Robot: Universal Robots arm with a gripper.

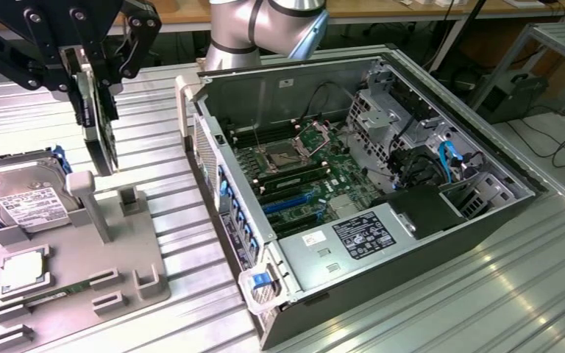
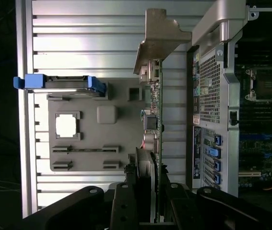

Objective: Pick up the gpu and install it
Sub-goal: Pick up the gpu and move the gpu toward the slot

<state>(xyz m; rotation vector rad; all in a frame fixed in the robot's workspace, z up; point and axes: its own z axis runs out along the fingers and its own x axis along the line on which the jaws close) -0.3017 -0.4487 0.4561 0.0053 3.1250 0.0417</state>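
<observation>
The gpu (image 1: 97, 136) is a thin flat card hanging on edge in the air above the grey holder tray (image 1: 115, 287), at the exterior view's left. My gripper (image 1: 92, 73) is shut on its upper end, black fingers on either side. In the wrist view the gpu (image 2: 154, 120) runs away from my gripper (image 2: 147, 194), green board edge showing, its silver metal bracket (image 2: 162, 36) at the far end. The card hangs clear of the tray's upright posts. The open computer case (image 1: 488, 213) lies to the exterior view's right, apart from the card, with its motherboard (image 1: 302, 173) and blue slots exposed.
On the tray lie a silver hard drive (image 1: 23, 200) in a blue carrier, a square processor (image 1: 23, 268) and a narrow green memory stick (image 1: 47, 298). Grey posts (image 1: 84, 206) stand up from the tray below the card. The ribbed aluminium table (image 1: 479, 294) surrounds everything.
</observation>
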